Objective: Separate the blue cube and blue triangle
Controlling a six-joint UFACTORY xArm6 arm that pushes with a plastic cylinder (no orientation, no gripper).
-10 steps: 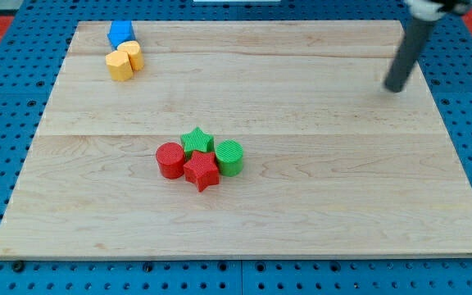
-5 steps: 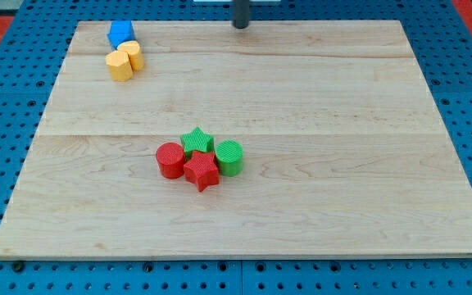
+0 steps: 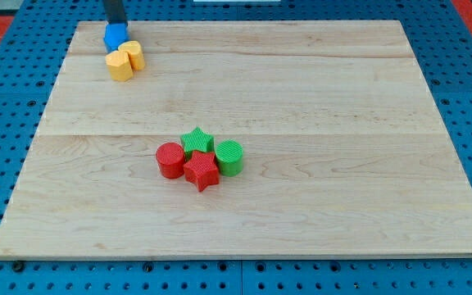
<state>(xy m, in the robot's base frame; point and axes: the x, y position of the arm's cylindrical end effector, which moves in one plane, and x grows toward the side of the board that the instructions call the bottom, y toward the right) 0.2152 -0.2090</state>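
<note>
At the worktop's [image 3: 318, 98] top left corner, my tip [image 3: 115, 24] sits right at the upper edge of a blue block [image 3: 115, 37], apparently touching it. No gripper exists on this rod, so nothing is grasped. Two yellow blocks [image 3: 125, 61] lie just below the blue one; whether it is cube or triangle I cannot tell.

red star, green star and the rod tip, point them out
red star [image 3: 202, 170], camera view, top face centre
green star [image 3: 197, 140], camera view, top face
my tip [image 3: 115, 24], camera view, rod's lower end

straight dark rod [image 3: 115, 11], plain, unmarked
</note>
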